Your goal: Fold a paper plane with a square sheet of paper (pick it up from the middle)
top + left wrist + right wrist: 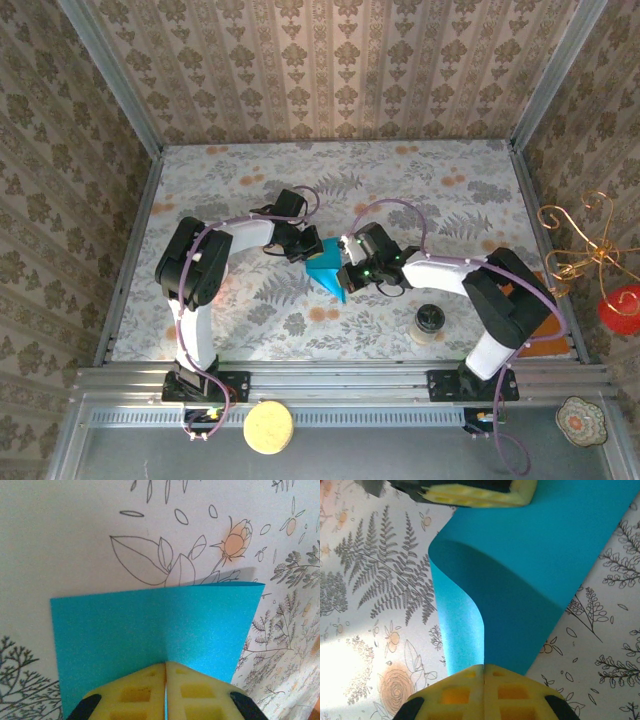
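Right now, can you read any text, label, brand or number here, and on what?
None can be read. The square sheet of paper is plain teal; the left gripper and right gripper bear no marking; the table cover carries only flower and fern prints. The dark round pot is too small to tell.

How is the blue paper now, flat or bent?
Bent: the thin teal-blue square sheet of paper curls over, pinched by the right claw and pressed down by the left claw.

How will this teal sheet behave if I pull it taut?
Probably floppy: the teal paper sheet curls over between the left tool and right tool. Likely light: one edge pinch holds it. A hard pull may tear it.
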Motion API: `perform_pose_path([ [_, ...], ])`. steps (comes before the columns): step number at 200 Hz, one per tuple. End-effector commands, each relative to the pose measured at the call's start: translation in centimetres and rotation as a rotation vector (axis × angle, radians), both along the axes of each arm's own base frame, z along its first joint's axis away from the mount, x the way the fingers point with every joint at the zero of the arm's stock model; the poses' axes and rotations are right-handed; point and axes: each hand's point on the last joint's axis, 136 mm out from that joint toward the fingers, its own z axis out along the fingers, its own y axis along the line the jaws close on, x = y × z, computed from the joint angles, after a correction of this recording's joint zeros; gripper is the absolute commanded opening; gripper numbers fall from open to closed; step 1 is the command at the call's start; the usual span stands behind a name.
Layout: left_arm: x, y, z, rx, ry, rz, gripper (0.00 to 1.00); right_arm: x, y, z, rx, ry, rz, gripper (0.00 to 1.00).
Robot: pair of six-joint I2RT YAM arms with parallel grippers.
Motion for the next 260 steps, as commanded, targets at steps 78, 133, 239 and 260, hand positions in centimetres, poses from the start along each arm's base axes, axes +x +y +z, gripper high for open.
perform_pose_path([
  [78,-1.6,0.5,-2.2,0.057,0.075,-0.044,0.08,1.2,-0.3,-1.5,-0.052,0.047,-0.044,0.00],
  [133,-1.8,0.5,-2.5,0.066,0.086,-0.062,0.07,1.7,-0.4,-1.7,-0.063,0.042,-0.053,0.00],
  [239,-1.6,0.2,-1.9,0.048,0.076,-0.068,0.07,1.0,-0.5,-2.9,-0.084,0.090,-0.035,0.00],
  [260,-1.1,0.0,-0.8,0.035,0.049,-0.065,0.08,0.9,-0.7,-3.3,-0.100,0.105,-0.038,0.00],
])
